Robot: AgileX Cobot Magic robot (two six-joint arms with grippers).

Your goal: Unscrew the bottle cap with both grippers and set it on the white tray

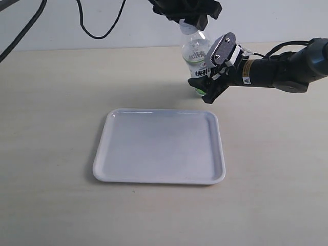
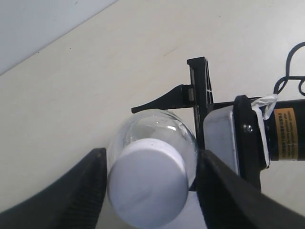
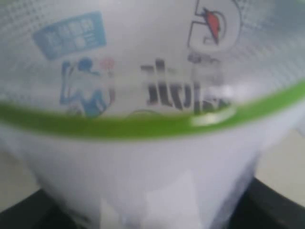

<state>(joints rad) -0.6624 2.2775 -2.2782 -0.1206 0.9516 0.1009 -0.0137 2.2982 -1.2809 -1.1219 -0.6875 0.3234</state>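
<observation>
The clear bottle (image 1: 196, 54) with its white-and-green label (image 3: 143, 95) stands upright on the table beyond the white tray (image 1: 159, 148). My right gripper (image 1: 207, 72) comes in from the right and is shut on the bottle's body; its dark fingers (image 3: 279, 202) show on either side of the label. My left gripper (image 1: 190, 19) hangs over the bottle's top. In the left wrist view the white bottle cap (image 2: 147, 183) sits on the neck between the two black fingers (image 2: 90, 191). One finger lies against the cap, and a narrow gap shows at the other. The left gripper (image 2: 150, 191) is open.
The light wooden table (image 1: 61, 102) spreads around the tray. Black cables (image 1: 97, 31) hang at the back left. The right arm (image 1: 287, 69) lies low across the table's right side. Its black finger (image 2: 219, 136) shows beside the bottle in the left wrist view.
</observation>
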